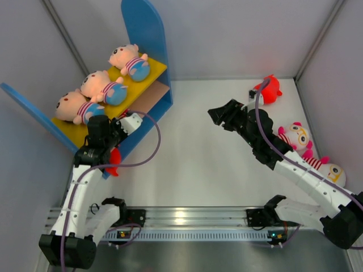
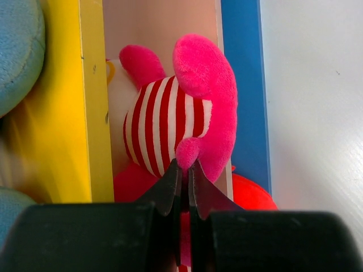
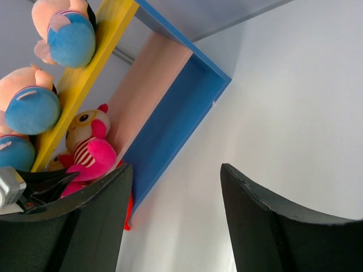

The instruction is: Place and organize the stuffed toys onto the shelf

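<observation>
Striped toy (image 3: pixel 85 152) on lwr shelf (image 3: pixel 144 85)

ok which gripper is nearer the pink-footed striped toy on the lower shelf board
Left. The left gripper is shut on a foot of the pink-footed striped toy at the shelf; the right gripper hangs open over the table, well apart.

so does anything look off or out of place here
A red plush pokes out past the shelf at its near end, beside the pink-footed doll that the left gripper pinches; it looks half off. A second red plush and two pale-faced dolls lie loose by the right wall.
</observation>
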Motion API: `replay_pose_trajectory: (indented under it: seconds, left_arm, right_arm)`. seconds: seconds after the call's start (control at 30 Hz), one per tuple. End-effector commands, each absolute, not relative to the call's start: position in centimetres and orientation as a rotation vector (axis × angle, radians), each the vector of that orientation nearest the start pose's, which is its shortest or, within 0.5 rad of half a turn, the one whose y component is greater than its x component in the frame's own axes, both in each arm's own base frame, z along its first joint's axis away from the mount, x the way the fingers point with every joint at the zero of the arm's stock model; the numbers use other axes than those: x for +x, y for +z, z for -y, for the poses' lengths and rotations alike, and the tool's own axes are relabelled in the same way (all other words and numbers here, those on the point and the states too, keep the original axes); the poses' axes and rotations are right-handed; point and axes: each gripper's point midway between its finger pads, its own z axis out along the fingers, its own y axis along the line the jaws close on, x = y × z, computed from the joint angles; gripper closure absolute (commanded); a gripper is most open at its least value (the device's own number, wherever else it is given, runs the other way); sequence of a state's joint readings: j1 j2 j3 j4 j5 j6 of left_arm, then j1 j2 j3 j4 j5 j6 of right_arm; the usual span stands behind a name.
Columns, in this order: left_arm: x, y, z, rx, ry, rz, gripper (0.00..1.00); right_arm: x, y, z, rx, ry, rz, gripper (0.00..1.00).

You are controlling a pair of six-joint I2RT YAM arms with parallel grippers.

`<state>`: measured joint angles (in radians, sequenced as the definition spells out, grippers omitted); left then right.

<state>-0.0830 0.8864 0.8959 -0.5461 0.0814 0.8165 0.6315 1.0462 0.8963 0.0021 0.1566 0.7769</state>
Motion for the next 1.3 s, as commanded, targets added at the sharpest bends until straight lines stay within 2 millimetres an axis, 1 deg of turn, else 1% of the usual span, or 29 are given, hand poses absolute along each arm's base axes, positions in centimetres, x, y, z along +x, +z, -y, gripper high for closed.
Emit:
replay_pose_trajectory:
  seconds: [0.0, 0.03, 0.07, 0.17, 0.2, 0.33, 0.4, 0.6, 0.67, 0.7, 0.73, 0.83, 0.93, 1.0, 1.07, 1.1, 1.13, 1.17, 1.2, 1.23, 1.27]
  left_arm:
    - [30.5, 24.3, 0.0, 0.942, 0.424, -1.848, 0.97]
    - [30.4, 24.4, 0.1, 0.945, 0.42, -1.842, 0.95]
    - [30.2, 24.6, 0.2, 0.947, 0.419, -1.83, 0.85]
    - [30.1, 24.9, 0.6, 0.957, 0.402, -1.809, 0.61]
    - [30.1, 25.0, 0.6, 0.955, 0.401, -1.808, 0.6]
    - [30.1, 25.6, 0.8, 0.95, 0.39, -1.793, 0.59]
    - [30.1, 26.2, 1.1, 0.946, 0.381, -1.776, 0.59]
    - [30.0, 28.6, 2.4, 0.943, 0.319, -1.7, 0.58]
    - [29.8, 28.7, 2.7, 0.968, 0.311, -1.685, 0.58]
    - [29.8, 28.5, 2.7, 0.974, 0.311, -1.685, 0.58]
    - [29.6, 27.9, 2.7, 0.988, 0.311, -1.695, 0.58]
    - [29.2, 27.5, 2.9, 1.004, 0.294, -1.698, 0.58]
    - [28.9, 27.8, 3.3, 1.011, 0.27, -1.688, 0.58]
    - [28.8, 28.4, 3.9, 1.022, 0.241, -1.66, 0.58]
    - [28.7, 29.7, 4.4, 1.015, 0.219, -1.628, 0.58]
    - [28.6, 30.3, 5.0, 1.02, 0.187, -1.605, 0.59]
    - [28.6, 31.6, 5.3, 0.998, 0.171, -1.584, 0.59]
    - [28.7, 32.1, 5.6, 0.99, 0.149, -1.58, 0.6]
    - [28.7, 32.4, 5.8, 0.985, 0.129, -1.582, 0.66]
    - [28.6, 33.3, 6.4, 0.982, 0.094, -1.567, 0.69]
    - [28.5, 33.5, 6.7, 0.991, 0.071, -1.564, 0.71]
  right_arm:
    - [30.7, 31.5, -21.9, 0.247, 0.891, -1.727, 0.36]
    - [30.7, 31.5, -21.9, 0.248, 0.889, -1.727, 0.36]
    - [30.7, 31.6, -21.9, 0.249, 0.889, -1.725, 0.36]
    - [30.8, 31.4, -21.9, 0.253, 0.888, -1.728, 0.35]
    - [30.7, 31.3, -21.9, 0.252, 0.891, -1.73, 0.36]
    - [30.7, 31.2, -21.9, 0.252, 0.89, -1.733, 0.36]
    - [30.7, 31.2, -21.9, 0.251, 0.891, -1.733, 0.36]
    - [30.6, 31.4, -21.9, 0.251, 0.893, -1.729, 0.36]
    - [30.6, 31.3, -21.9, 0.249, 0.89, -1.733, 0.36]
    - [30.6, 31.3, -21.9, 0.252, 0.89, -1.733, 0.36]
    - [30.6, 31.2, -21.9, 0.248, 0.889, -1.737, 0.35]
    - [30.6, 31.4, -21.8, 0.244, 0.885, -1.733, 0.36]
    - [30.7, 31.3, -21.9, 0.24, 0.882, -1.738, 0.36]
    - [30.7, 31.3, -21.9, 0.24, 0.882, -1.738, 0.35]
    - [30.7, 31.2, -22.0, 0.239, 0.884, -1.742, 0.36]
    - [30.7, 31.1, -22.1, 0.238, 0.887, -1.745, 0.36]
    - [30.7, 31.1, -22.1, 0.236, 0.886, -1.746, 0.35]
    - [30.6, 31.1, -22.2, 0.233, 0.888, -1.747, 0.36]
    - [30.7, 31.1, -22.1, 0.235, 0.887, -1.748, 0.36]
    - [30.7, 31.1, -22.1, 0.233, 0.886, -1.747, 0.35]
    - [30.7, 31.0, -22.1, 0.232, 0.884, -1.748, 0.36]
